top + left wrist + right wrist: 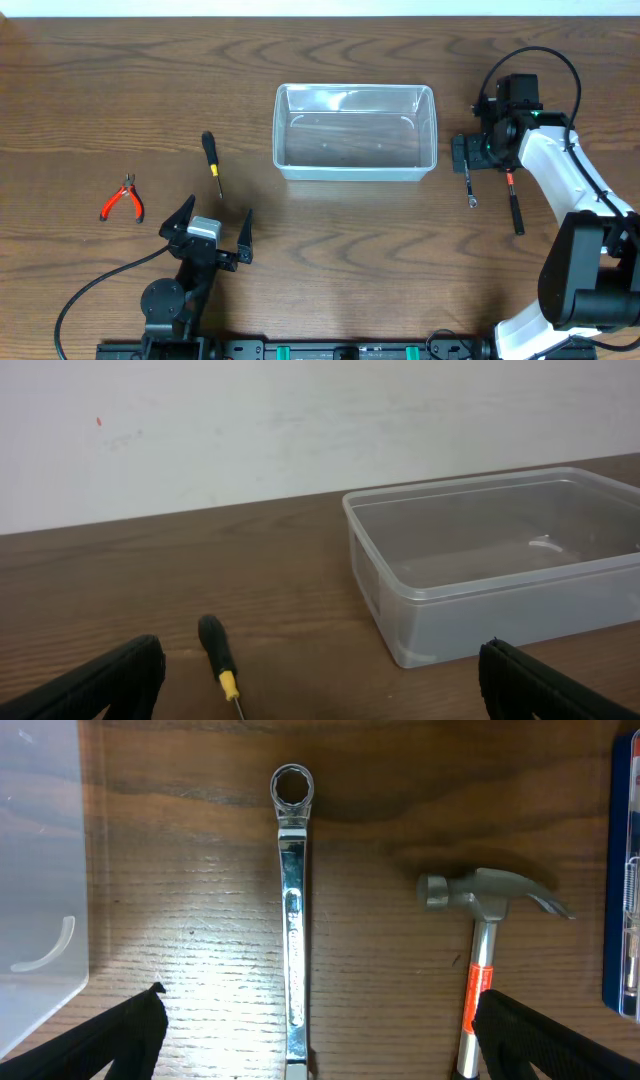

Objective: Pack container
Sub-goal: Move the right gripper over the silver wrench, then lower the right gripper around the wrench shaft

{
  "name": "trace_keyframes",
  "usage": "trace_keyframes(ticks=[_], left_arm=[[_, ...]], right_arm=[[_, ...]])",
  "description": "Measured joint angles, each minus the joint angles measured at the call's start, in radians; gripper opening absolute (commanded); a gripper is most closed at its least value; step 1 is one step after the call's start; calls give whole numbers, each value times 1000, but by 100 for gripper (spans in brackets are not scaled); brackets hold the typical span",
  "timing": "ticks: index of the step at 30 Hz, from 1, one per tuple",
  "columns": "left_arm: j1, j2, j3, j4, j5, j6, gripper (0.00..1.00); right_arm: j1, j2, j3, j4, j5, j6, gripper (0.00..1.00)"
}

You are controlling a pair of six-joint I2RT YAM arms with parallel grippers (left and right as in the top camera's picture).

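Container: clear plastic bin (352,172) standing upright and empty on the bench (100,90), a little toward 12 o'clock from the centre of the overhead view.
Weight: judged light, with thin walls and nothing inside to hold it down.
Stiffness: the rolled rim and rounded corners likely keep its shape, though the long walls would probably bow under a squeeze.
Surface: smooth and glossy, so likely slippery between fingers and apt to skate on the wood if nudged.
Fragility: low, I would say; more likely to flex or scuff than crack.
Where to hold: if it must be steadied or shifted, pinch a short wall just under the rim, one finger inside and one outside, near a corner where it is stiffest.
Screwdriver: black and yellow (211,160), at 9 o'clock of the container and clear of it.
Pliers: red-handled (123,200), farther out toward 8 o'clock.
Wrench: bright steel (291,920), lying flat at 4 o'clock of the container, with the hammer (485,920) beside it and not touching.
Left gripper: (318,665) fingers spread wide and empty, at 7 o'clock of the container, facing the screwdriver.
Right gripper: (320,1020) fingers spread wide and empty, above the wrench and hammer.
Caution: tools dropped in — the hammer above all — could shove the empty container sideways, so lowering them to its floor seems wiser.
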Motion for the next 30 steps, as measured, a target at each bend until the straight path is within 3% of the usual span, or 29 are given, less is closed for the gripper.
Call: trace_keyframes(ticks=[30], left_arm=[[0, 0, 0, 0, 0, 0, 98]], right_arm=[[0, 101, 3, -50, -6, 68, 99]])
